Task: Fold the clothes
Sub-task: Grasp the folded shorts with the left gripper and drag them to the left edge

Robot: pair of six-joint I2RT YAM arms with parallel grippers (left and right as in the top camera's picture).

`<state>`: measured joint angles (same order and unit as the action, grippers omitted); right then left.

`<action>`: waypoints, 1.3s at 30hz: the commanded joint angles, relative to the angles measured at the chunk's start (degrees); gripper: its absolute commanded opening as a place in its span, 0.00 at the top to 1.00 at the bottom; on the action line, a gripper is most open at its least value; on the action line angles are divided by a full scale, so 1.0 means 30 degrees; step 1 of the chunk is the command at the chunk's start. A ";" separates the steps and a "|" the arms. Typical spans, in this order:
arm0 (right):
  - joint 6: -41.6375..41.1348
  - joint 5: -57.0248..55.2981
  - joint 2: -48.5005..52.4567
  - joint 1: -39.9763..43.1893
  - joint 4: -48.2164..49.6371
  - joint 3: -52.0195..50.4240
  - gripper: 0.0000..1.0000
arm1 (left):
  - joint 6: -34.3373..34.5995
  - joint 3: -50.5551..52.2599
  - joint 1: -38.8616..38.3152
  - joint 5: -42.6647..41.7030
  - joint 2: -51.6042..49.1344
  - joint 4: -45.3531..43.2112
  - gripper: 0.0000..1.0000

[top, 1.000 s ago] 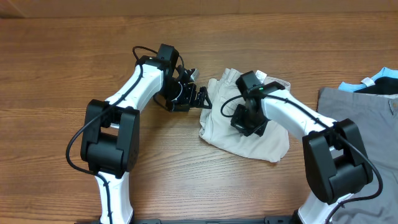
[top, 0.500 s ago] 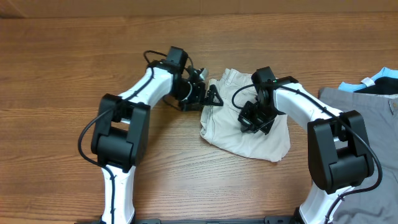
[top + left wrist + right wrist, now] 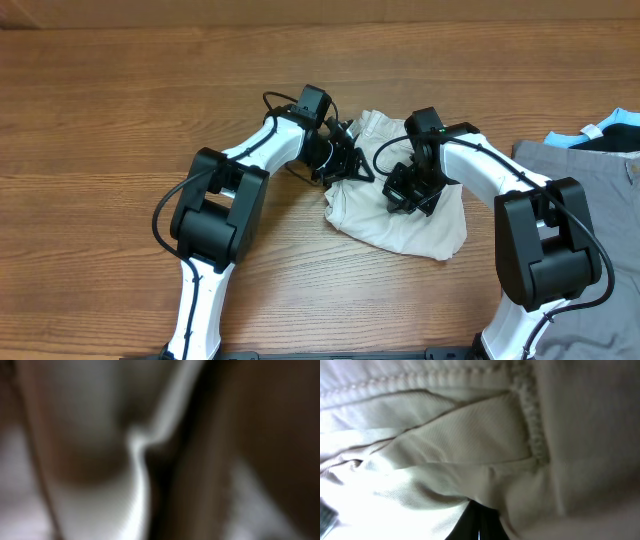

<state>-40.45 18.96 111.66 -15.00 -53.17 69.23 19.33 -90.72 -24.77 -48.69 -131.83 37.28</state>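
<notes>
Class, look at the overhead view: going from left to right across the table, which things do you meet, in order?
Black-and-white left robot arm → crumpled cream cotton shorts → flat grey fabric garment.

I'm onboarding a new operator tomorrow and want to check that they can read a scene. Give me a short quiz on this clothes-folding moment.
1. True or false: the beige shorts already lie neatly folded.
2. The left hand and the right hand are both at which item? A: the grey garment. B: the beige shorts. C: neither.
3. Fill in: the grey garment lies to the robot's ___ of the shorts.

Key: 1 false, as they are a crumpled heap. 2 B, with the left hand at their left edge and the right hand on top of them. 3 right.
</notes>
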 commanded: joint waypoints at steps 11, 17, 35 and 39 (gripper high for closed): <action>0.2164 -0.1647 -0.3162 0.0007 -0.2076 -0.0532 0.96 | -0.5056 -0.0947 0.1588 0.0270 0.0255 0.4677 0.96; 0.2499 -0.1639 -0.8735 0.0015 -0.3286 0.0080 0.96 | -0.6958 -0.2914 0.4080 0.0277 0.3359 0.7031 0.96; 0.2084 -0.1056 -1.2145 0.0007 -0.3971 0.0219 0.96 | -0.1931 -0.3534 1.7078 0.4728 0.2142 0.6113 0.96; 0.2055 -0.1064 -1.2145 0.0007 -0.3971 0.0219 0.96 | -0.0801 -0.3534 1.9125 0.3854 -0.0051 0.6455 0.96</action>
<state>-33.91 15.25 75.50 -15.09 -65.32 69.23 11.90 -100.79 30.02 -35.75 -128.11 55.99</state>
